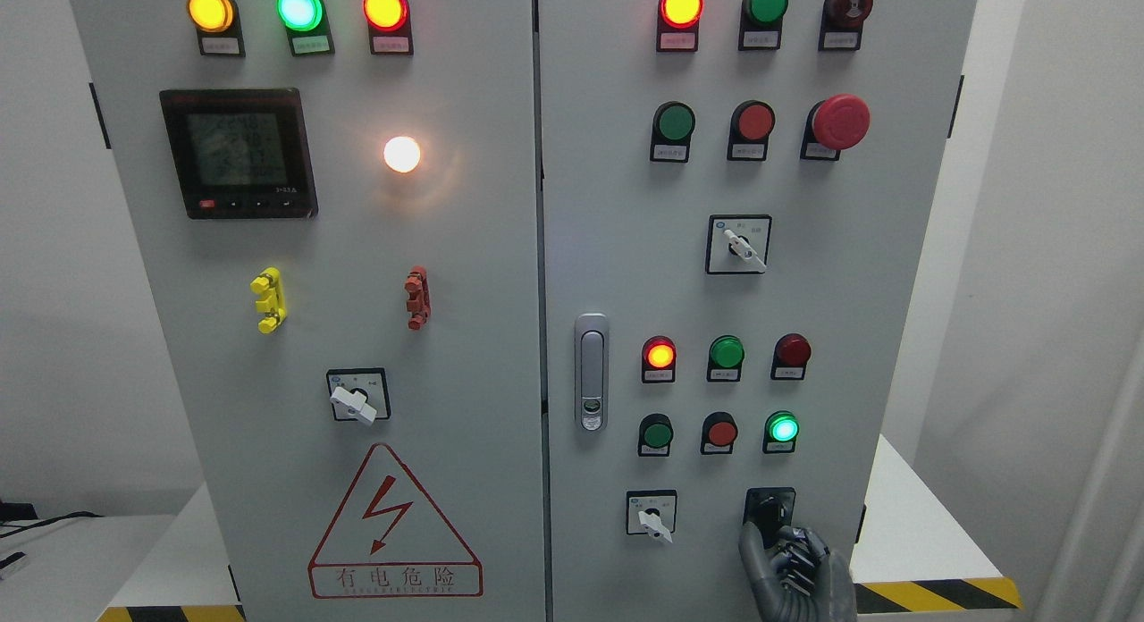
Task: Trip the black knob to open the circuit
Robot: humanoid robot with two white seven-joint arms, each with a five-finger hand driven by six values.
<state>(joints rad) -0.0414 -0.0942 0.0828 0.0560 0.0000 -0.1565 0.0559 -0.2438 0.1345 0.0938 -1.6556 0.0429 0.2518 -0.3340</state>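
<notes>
- The right hand point(791, 564) comes up from the bottom edge, at the lower right of the grey cabinet point(500, 336). Its dark fingers point(809, 550) are curled, and the thumb reaches up to the black knob point(769, 511); the hand seems to pinch the knob, but the contact is partly hidden.
- The black knob sits in a black square plate, low on the right door of the cabinet, directly above the hand.
- To the left of the black knob, at the same height, is a small selector switch point(651, 515) with a white handle that points down and to the right.
- Just above the black knob is a lit green lamp point(782, 427). To the left of this lamp, in one row, stand a red button point(720, 432) and a green button point(657, 434).
- One row higher above the knob are a lit red lamp point(660, 355), a dark green lamp point(726, 352) and a dark red lamp point(793, 349).
- Well above the knob, in the middle of the right door, is another selector switch point(738, 244) with a white handle.
- Higher than it, near the right edge of the door, is a big red mushroom button point(840, 121).
- Up and to the left of the knob, near the seam between the doors, is a silver door handle point(591, 372).
- Far to the left of the knob, on the left door, is a red warning triangle point(393, 524) with a lightning sign.
- At the top of the left door is a digital meter point(239, 153).
</notes>
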